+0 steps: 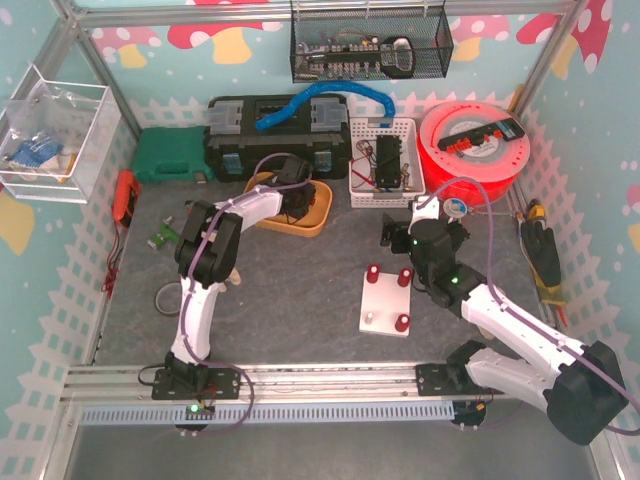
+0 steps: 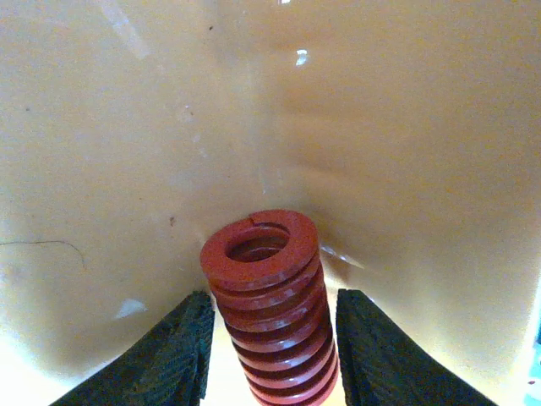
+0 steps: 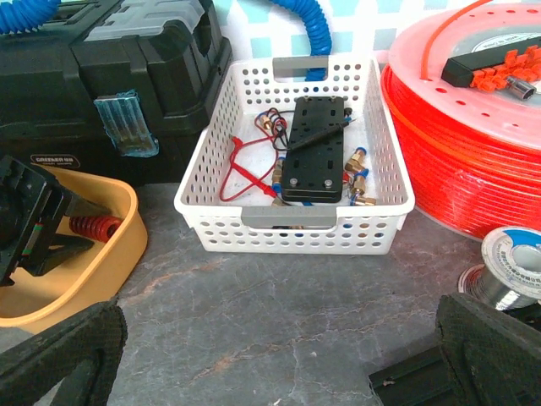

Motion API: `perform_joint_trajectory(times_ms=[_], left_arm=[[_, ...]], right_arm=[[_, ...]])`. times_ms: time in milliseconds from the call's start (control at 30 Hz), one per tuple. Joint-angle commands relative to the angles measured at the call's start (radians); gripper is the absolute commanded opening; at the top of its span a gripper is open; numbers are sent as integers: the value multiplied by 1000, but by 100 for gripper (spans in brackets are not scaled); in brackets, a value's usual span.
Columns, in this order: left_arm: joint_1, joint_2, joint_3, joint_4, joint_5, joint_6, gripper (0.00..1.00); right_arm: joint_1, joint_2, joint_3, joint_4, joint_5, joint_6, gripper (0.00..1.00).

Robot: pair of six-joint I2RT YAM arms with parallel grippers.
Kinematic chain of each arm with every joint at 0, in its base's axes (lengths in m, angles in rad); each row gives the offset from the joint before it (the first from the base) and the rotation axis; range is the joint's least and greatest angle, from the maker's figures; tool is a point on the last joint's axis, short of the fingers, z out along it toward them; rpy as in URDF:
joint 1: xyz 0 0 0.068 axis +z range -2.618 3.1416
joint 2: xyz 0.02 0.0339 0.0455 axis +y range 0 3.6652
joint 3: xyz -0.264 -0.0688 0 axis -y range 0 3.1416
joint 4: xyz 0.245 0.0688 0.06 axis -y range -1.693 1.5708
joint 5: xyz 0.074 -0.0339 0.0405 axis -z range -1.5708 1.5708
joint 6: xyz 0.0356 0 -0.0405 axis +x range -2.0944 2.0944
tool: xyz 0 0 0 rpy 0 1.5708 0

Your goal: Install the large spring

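- Spring first: the large spring (image 2: 266, 304) is seen lying in the yellow tray (image 3: 118, 262) at the left of the table, its red coils between the fingers of the left gripper (image 2: 272, 338).
- Both black pads (image 2: 173, 355) are set beside the lower coils, one on each flank, but the left gripper is still closing, not yet clamped on the spring; how firmly it will hold cannot be told.
- The open end of the spring is pointed away from the wrist, along the fingers, not across them. On round coils such a hold is judged weak: a twist or a slide out of the pads could be caused by any sideways knock.
- The tray wall is close beside the spring, so a low lift could see the coil snagged on the rim and dropped.
- Toward the middle, the white plate (image 1: 385, 300) with its red-capped posts (image 1: 405, 277) is well apart from the tray. A tilted spring could be jammed on a post rather than seated.
- Further right, the right gripper (image 3: 279, 351) is spread wide with nothing held, facing the white basket (image 3: 254, 237). Its arm sits just beside the plate, and a clash could be caused there if the left arm is brought across.
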Motion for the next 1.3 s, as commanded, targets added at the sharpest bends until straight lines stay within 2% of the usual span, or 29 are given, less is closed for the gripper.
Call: perform_joint_trajectory(times_ms=[0,333,733,933,1267], left_arm=[[12,56,31,-115,-42,-9,45],[12,102,59,-129,-2,-16,49],[15,94,80,-298,-38,-64,35],[16,71,83,-351,-75,-72,42],[21,164,135,-360,-6,-56,46]], right_arm=[[-6,-14,-12,23,21,4,99],[-5,-17,-16,25,26,7,99],[-6,-28,-21,29,39,7,99],[-6,-29,-22,31,39,7,99],[-5,-36,-27,31,47,7,99]])
